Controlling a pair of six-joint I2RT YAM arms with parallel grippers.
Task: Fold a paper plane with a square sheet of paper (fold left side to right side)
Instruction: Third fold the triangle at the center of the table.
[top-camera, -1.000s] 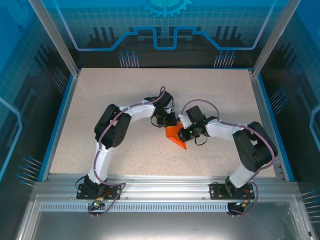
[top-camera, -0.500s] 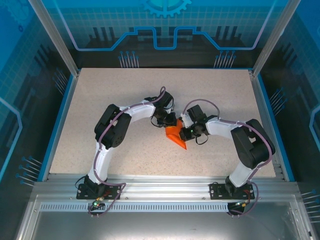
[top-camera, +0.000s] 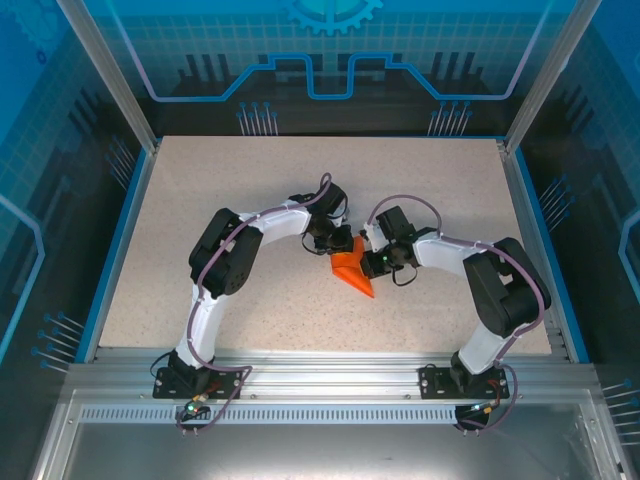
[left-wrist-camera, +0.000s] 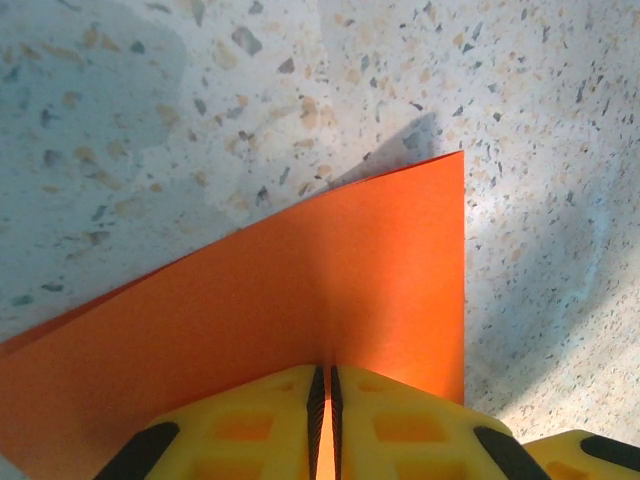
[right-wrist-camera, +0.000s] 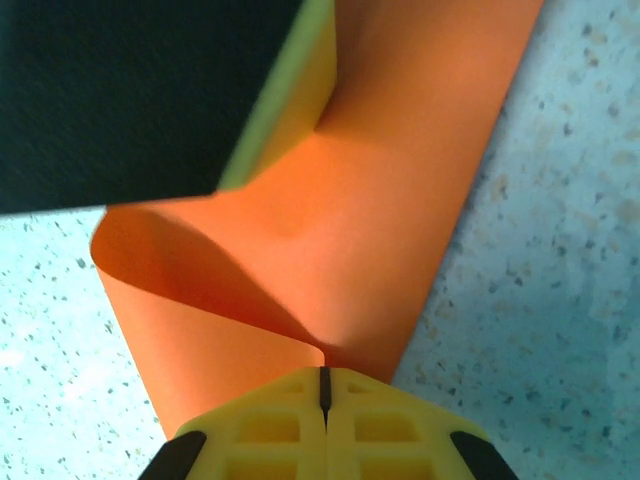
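**Top external view: sheet of paper (top-camera: 352, 271) pinched from one side, fold unfinished**

From where I stand, the orange sheet sits about mid-tabletop (top-camera: 250, 190), a touch toward the near edge, resting on the surface between the two arms. From above it reads as a small wedge with its point aimed at the near edge.

The left gripper (top-camera: 338, 244) comes in from the far-left side. Its wrist camera shows the yellow fingers slightly apart with a sliver of orange showing in the gap, so it is not clamped on the sheet. The right gripper (top-camera: 366, 261) is closed on the opposite side, and in its own view the paper rises out of the seam and curls over in a soft, rounded loop.

That loop tells me the fold is only partly done. The paper is bent over, but I see no flattened crease along that curve. By my judgement this fold has yet to be pressed flat, and the narrow plane shape is not there yet.

Room is not the worry, as bare tabletop lies on every side and all four edges are well apart from the sheet. The tight spot is between the grippers themselves, which stand just beside each other.
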